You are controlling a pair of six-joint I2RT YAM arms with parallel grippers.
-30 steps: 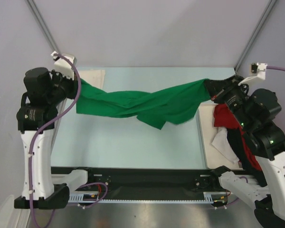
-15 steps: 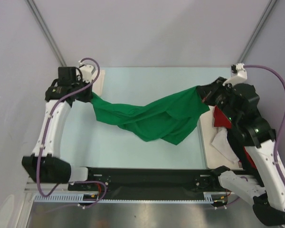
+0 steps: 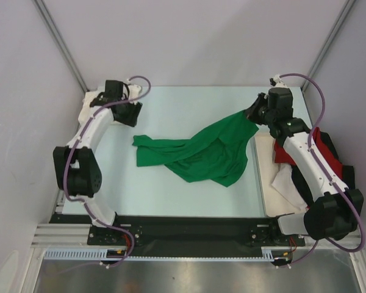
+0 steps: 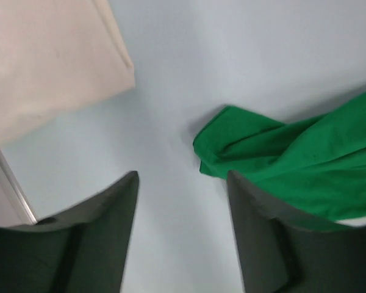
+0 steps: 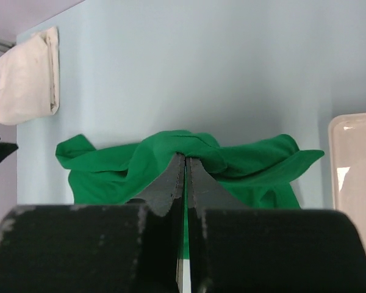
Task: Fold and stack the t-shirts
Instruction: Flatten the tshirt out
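The top camera looks down from above the near edge onto the whole table [image 3: 171, 104]. The left wrist camera hangs close over the far left part. The right wrist camera, higher at the far right, faces down and left. All three share the green t-shirt [image 3: 201, 152].

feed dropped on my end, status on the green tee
Left jaws open, empty, just off the green tee. Right jaws shut on its right end, that end lifted, rest crumpled on table. Nothing in the way.
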